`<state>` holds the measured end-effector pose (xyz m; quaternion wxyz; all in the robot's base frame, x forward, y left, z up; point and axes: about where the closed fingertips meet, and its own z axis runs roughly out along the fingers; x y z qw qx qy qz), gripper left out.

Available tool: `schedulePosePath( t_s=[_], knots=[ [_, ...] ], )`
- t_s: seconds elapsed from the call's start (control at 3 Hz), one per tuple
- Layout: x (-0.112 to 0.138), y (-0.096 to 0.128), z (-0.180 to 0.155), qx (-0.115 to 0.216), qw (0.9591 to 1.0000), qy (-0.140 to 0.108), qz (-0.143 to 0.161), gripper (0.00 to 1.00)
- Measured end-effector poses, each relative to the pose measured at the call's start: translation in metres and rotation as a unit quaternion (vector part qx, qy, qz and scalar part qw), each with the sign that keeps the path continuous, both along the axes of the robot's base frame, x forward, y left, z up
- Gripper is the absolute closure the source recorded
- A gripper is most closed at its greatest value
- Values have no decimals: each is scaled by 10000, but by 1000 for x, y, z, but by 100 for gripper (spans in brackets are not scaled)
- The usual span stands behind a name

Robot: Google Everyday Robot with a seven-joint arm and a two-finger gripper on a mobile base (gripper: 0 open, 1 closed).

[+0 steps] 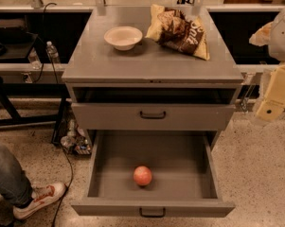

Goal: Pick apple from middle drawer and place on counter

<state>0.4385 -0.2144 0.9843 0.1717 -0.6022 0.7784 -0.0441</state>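
Note:
The apple (pixel 142 175), small, round and reddish-pink, lies on the floor of the open middle drawer (pixel 180 162), near its front and a little left of centre. The drawer is pulled far out, its black handle facing me. The grey counter (pixel 132 63) is the cabinet's top, above it. My gripper (pixel 271 109) is at the right edge of the view, level with the cabinet's upper drawer, well to the right of and above the apple. It is pale yellowish and holds nothing that I can see.
A white bowl (pixel 123 37) and a crumpled chip bag (pixel 179 30) sit at the back of the counter. A grey drawer front (pixel 152 115) with a black handle is above the open drawer. A person's leg and shoe (pixel 38 197) are at the lower left, by cables and a water bottle (pixel 52 52).

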Motion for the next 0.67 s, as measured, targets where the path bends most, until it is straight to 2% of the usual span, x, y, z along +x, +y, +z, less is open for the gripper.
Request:
schedulePosePath(
  t_s=[0.33,0.67],
  knots=[
    [0,0,0,1,10000,1,-1,0],
    [-2,23,-58,275,9980,304,-473,0]
  ],
)
